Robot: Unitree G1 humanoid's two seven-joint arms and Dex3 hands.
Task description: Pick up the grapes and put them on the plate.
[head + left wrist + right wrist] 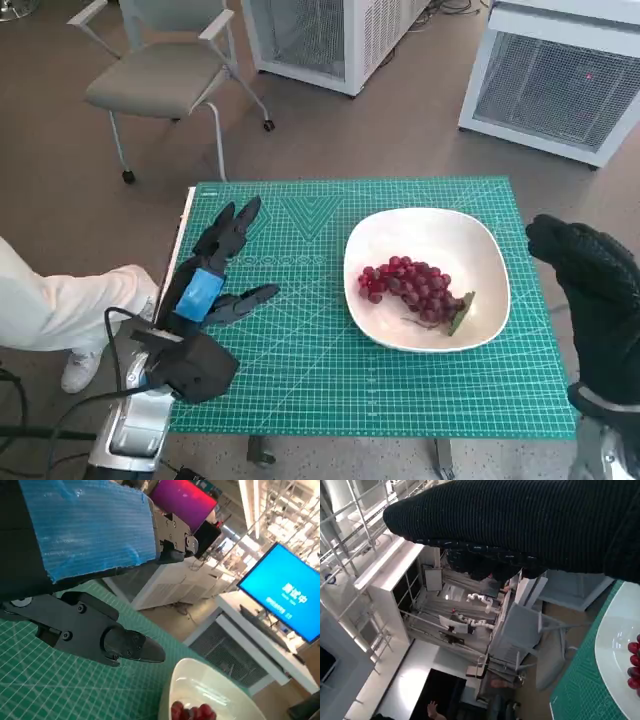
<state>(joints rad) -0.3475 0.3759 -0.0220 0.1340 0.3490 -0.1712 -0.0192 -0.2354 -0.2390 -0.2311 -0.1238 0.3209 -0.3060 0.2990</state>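
Holding grapes point(412, 288) — plate point(480, 250) | left hand point(215, 270) spread, empty | right hand point(590, 275) — grip unclear

Head camera steeply down; wrist cameras close behind hands; all share plate point(427, 279).

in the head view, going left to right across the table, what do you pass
left hand → plate holding the grapes → right hand past the mat's right edge
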